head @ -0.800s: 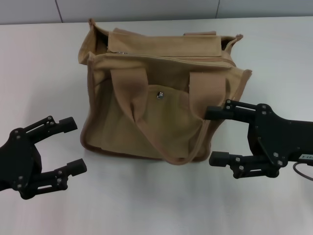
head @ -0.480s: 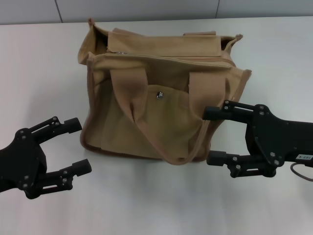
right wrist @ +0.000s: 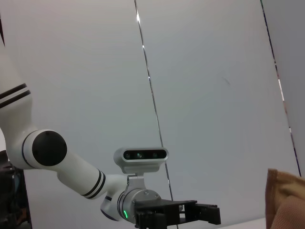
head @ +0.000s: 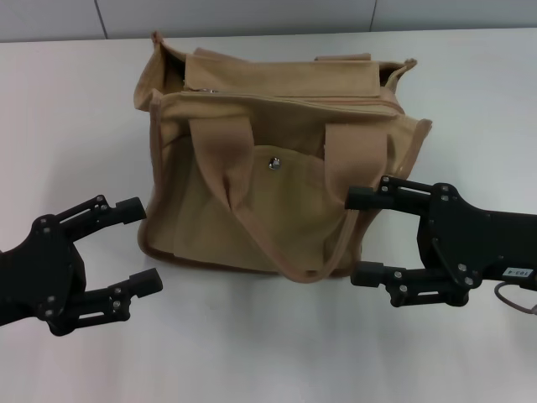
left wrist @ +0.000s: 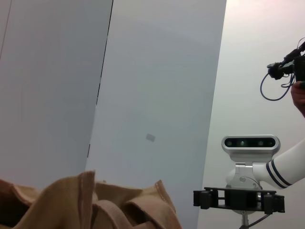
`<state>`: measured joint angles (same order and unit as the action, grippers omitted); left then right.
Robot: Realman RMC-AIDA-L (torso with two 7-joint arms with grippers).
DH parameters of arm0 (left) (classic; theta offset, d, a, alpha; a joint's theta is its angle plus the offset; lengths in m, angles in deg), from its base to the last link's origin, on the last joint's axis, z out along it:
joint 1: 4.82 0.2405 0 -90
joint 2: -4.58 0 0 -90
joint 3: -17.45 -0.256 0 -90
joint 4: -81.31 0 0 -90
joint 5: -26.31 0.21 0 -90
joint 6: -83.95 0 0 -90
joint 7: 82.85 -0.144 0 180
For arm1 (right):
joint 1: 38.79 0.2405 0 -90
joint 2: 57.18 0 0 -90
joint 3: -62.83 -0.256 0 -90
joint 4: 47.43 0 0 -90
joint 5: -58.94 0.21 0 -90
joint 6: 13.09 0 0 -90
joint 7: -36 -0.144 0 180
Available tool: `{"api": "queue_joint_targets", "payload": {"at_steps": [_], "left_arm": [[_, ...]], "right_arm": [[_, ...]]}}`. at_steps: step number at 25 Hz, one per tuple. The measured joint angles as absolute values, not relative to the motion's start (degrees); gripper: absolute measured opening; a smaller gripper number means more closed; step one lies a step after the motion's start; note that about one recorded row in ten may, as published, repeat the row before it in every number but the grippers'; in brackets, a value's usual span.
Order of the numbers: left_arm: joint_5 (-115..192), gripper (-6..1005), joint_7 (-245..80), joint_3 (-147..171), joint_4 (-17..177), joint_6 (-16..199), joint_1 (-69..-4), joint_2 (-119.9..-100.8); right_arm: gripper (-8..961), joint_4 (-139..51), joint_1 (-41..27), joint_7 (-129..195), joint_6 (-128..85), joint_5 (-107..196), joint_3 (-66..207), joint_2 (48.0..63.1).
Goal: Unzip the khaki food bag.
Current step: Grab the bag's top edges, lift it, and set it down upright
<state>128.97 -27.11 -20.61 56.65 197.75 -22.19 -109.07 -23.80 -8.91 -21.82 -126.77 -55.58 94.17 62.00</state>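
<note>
The khaki food bag stands upright in the middle of the white table, its front pocket with a silver snap facing me and both strap handles hanging down the front. A zipper pull shows at the top's left end. My left gripper is open, low at the bag's left front corner, apart from it. My right gripper is open at the bag's right front corner, its upper finger close to the fabric. The bag's top edge shows in the left wrist view and a corner in the right wrist view.
The white table stretches around the bag, with a grey wall behind its far edge. Each wrist view looks across at the other arm's gripper, the right one and the left one, before wall panels.
My left gripper has moved right, closer to the bag's left corner. My right gripper has shifted a little left and down. The bag has not moved.
</note>
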Motion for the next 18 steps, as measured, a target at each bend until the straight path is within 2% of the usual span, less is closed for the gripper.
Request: {"api": "queue_joint_targets", "payload": {"at_steps": [18], "left_arm": [[129.0, 829, -27.0, -20.6, 56.3, 197.5, -22.4, -109.33]], "right_arm": [[827, -23.8, -8.7, -21.8, -126.8, -55.6, 94.3, 62.0]]}}
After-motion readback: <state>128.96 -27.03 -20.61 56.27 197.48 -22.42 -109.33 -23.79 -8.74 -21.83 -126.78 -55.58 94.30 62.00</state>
